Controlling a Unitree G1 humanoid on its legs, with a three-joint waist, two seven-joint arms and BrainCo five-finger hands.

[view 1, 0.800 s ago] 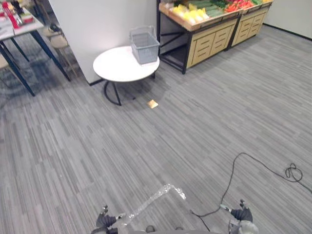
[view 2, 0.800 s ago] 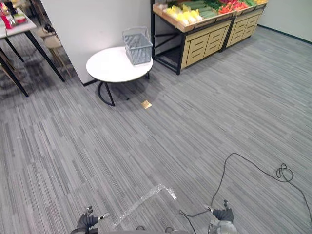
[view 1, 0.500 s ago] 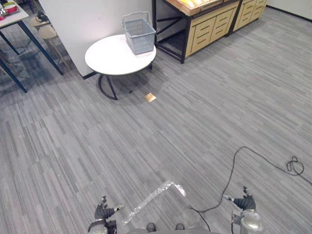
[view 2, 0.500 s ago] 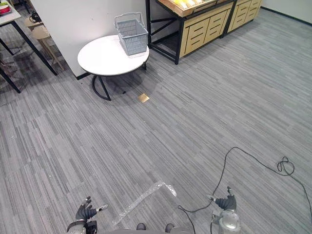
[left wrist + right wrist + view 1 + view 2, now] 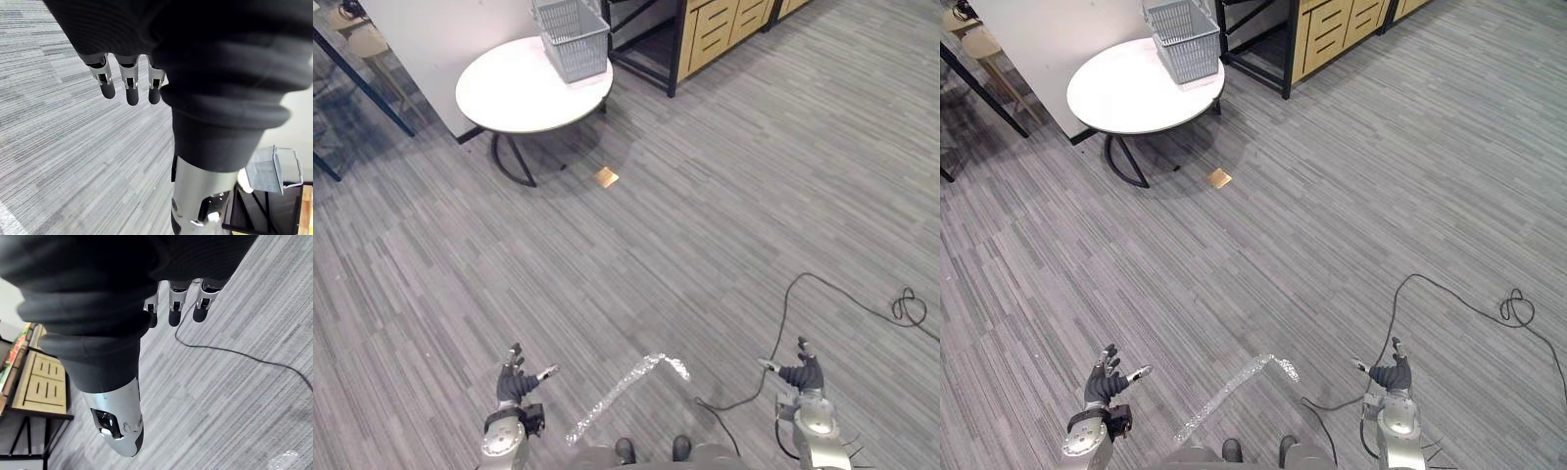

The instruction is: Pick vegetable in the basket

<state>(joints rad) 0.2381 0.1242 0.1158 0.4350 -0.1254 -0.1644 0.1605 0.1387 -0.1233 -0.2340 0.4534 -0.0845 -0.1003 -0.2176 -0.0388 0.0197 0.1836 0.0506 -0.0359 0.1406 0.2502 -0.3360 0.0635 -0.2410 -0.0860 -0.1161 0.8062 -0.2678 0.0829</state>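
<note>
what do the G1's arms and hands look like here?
Both match. The left hand and right hand have silver fingers with dark tips. A dark ribbed cover wraps the back of each hand and the wrist. The arms are smooth silver-grey.

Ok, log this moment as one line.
left hand: open, empty | right hand: open, empty | basket: on round table, far ahead

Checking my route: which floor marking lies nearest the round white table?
The small tan square, close beside the table; the silvery tape strip lies far off.
</note>
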